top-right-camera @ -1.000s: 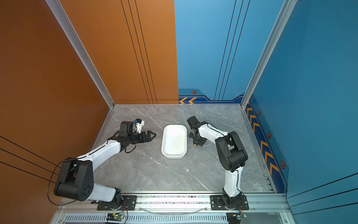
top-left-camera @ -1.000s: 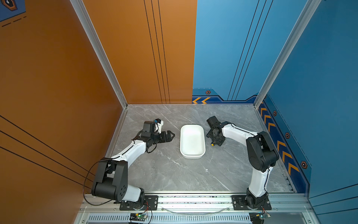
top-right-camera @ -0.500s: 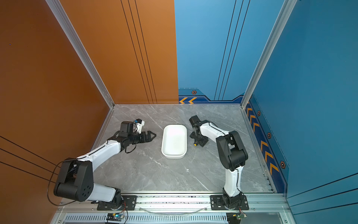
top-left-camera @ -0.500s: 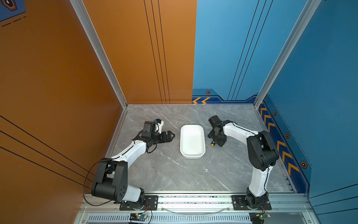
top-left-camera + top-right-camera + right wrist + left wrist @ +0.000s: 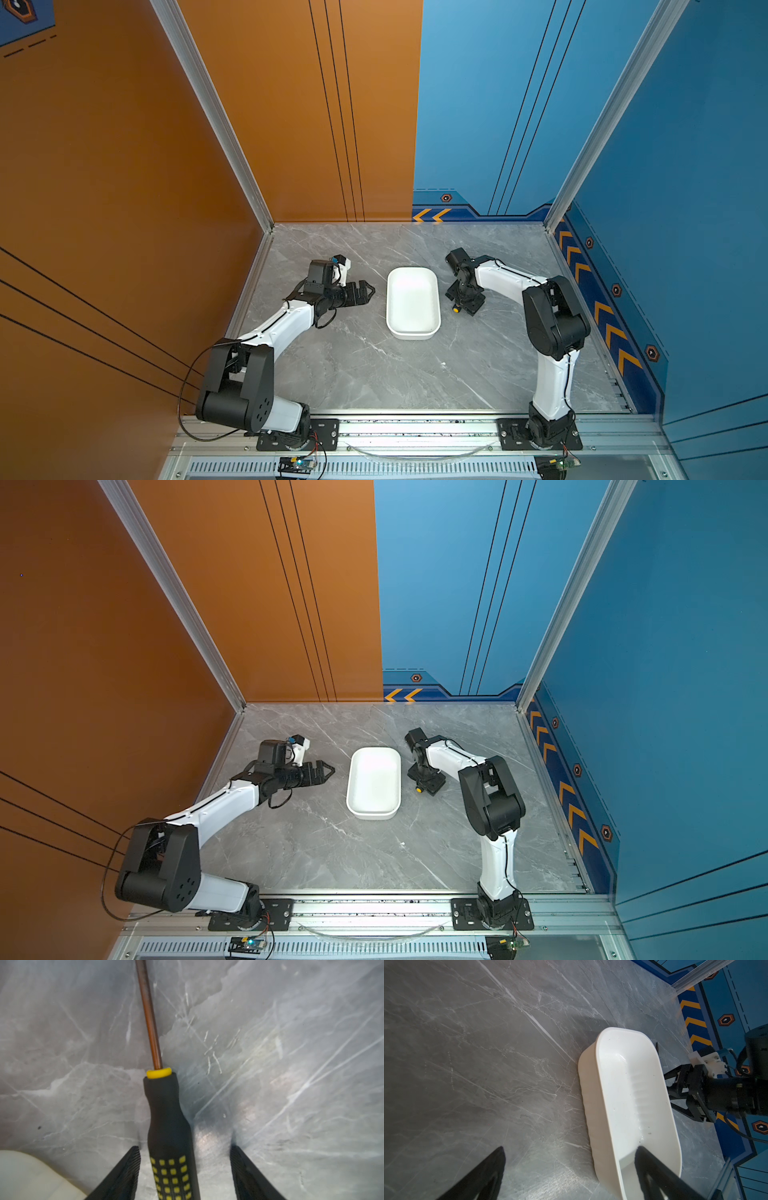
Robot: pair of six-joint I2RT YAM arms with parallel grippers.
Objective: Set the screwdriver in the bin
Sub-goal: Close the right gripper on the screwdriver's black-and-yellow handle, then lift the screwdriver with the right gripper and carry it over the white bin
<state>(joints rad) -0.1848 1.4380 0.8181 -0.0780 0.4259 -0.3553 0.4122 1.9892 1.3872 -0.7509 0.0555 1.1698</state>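
Marble table (image 5: pixel 374 374), both top views: the screwdriver (image 5: pixel 456 309) lies flat at the bin's (image 5: pixel 413 305) 3 o'clock, near it. Only its yellow cap shows clear of the right gripper (image 5: pixel 462 297), which is low over it. If nudged, the tool could roll against the bin wall. The left gripper (image 5: pixel 369 291), at the bin's 9 o'clock, hangs open and empty.

Left wrist view: bin empty; left fingers (image 5: pixel 492 1167) wide apart, touching nothing.

Right wrist view: one finger (image 5: pixel 126 1167) sits just beside the black handle and the other well apart, so an off-centre squeeze may shove or spin the round handle. With a grip this near the cap, the long shaft could droop and snag the rim. Jaws half open, straddling the handle, not clamped.
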